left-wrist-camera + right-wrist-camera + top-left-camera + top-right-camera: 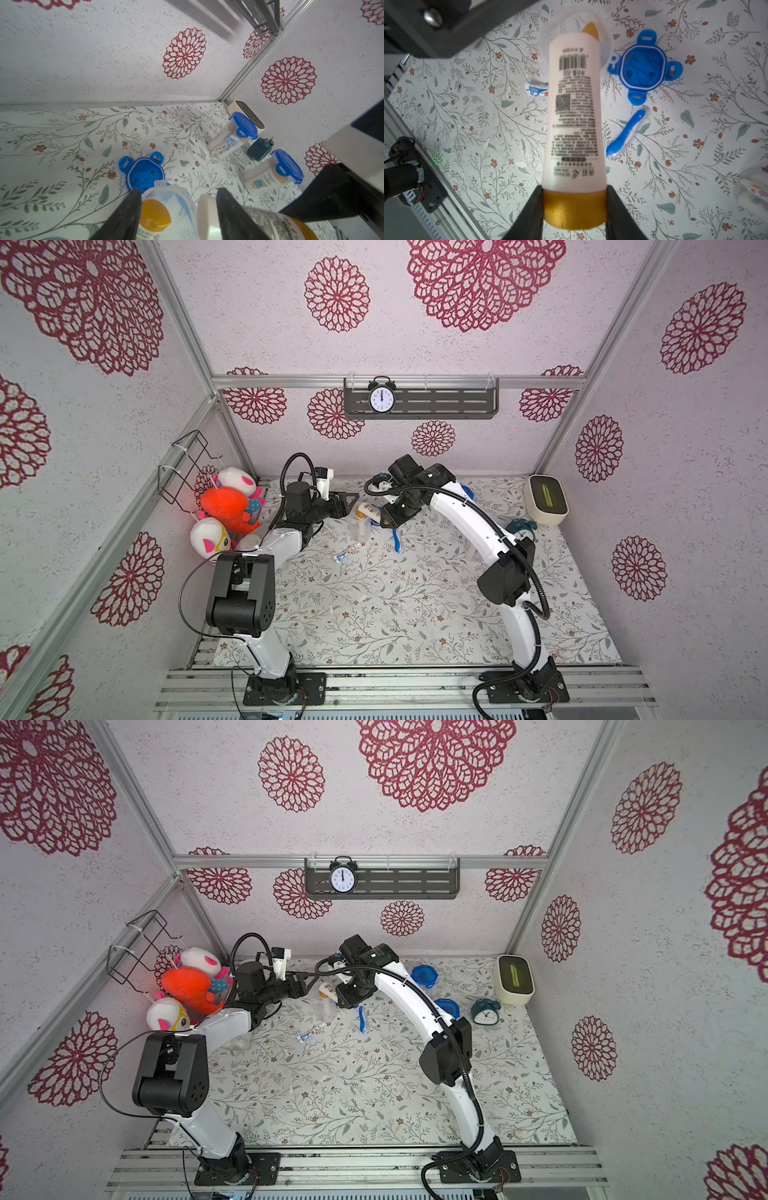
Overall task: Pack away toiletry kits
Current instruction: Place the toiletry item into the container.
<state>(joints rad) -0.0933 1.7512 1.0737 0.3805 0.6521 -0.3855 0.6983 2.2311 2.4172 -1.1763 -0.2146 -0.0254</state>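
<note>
here right fingers pinch the bottle at its cap

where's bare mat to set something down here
Bare: the wide near stretch of mat between the two arm bases, nearer than the toothpaste tube. Crowded: far middle, around the open jar, loose lid, toothbrush and held bottle; far right corner holds closed jars and teal clock.
</note>
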